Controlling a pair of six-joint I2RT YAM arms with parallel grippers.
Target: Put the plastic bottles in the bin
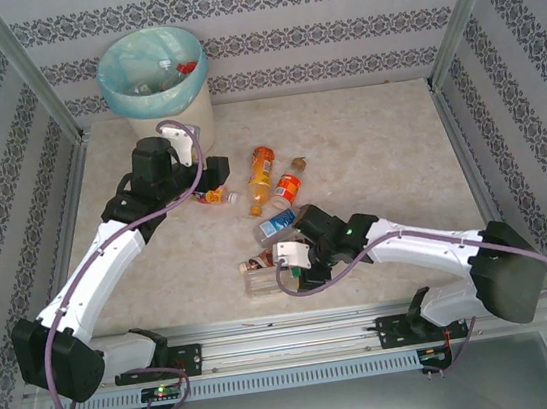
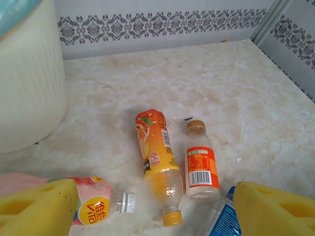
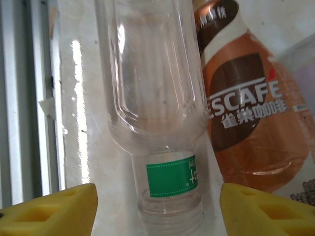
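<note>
Lining up a pick: R gripper (image 3: 158,209) sits low over a clear bottle (image 3: 152,73) lying on the table (image 1: 376,141). Its pads (image 3: 54,211) flank the neck end w/ a gap on both sides, so jaws apart, not gripping, nothing held. The bottle's body runs straight out ahead of the jaws. A brown coffee bottle (image 3: 246,132) lies just outside one pad, touching the clear one or nearly so, can't tell which.

L gripper (image 2: 155,211) hovers empty, jaws wide. An orange bottle (image 2: 156,157) lies dead ahead btwn the pads, cap end nearest, w/ a red-label bottle (image 2: 199,164) just beside it. A pink bottle (image 2: 96,209) is tucked by one pad, a blue-label bottle (image 2: 224,221) by the other. The bin (image 1: 196,114) stands ahead of L's jaws, off to one side, near. A few bottles are already inside and approx six are on the table, so roughly half done, I'd say.

Step in hand: R grasp. Next calls for closing square on the neck w/o nudging the coffee bottle, a clean lift, then a long carry to the bin.
</note>
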